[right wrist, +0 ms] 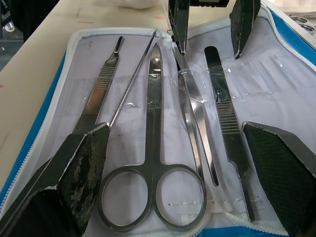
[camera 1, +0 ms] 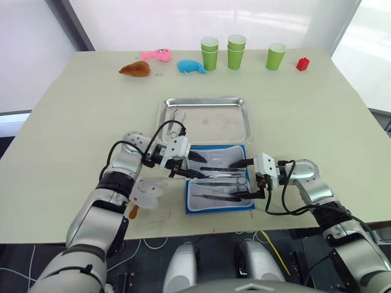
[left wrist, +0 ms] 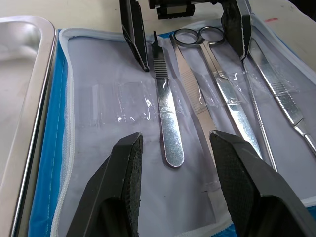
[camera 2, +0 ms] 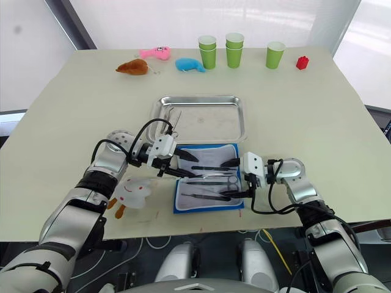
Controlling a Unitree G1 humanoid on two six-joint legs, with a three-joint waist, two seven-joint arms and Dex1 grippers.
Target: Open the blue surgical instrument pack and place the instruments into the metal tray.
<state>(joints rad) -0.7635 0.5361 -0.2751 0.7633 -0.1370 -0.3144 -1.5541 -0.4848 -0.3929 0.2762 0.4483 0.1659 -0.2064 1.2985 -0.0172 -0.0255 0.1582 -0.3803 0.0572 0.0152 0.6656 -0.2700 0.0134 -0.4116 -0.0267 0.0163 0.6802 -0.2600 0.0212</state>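
1. The surgical instrument pack (camera 1: 220,178) lies open at the near edge of the tabletop (camera 1: 73,116), centred.
2. The instruments (right wrist: 163,123) lie side by side on the pack lining.
3. The metal tray (camera 1: 205,118) lies just behind the pack; two instruments lie in its left end.
4. Three toys (camera 1: 160,63), the cups (camera 1: 235,52) and a block (camera 1: 302,63) line the far edge.
5. Another toy (camera 1: 144,193) lies left of the pack.

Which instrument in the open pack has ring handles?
The scissors, the only tool with two finger rings; the others are straight, ringless handles.
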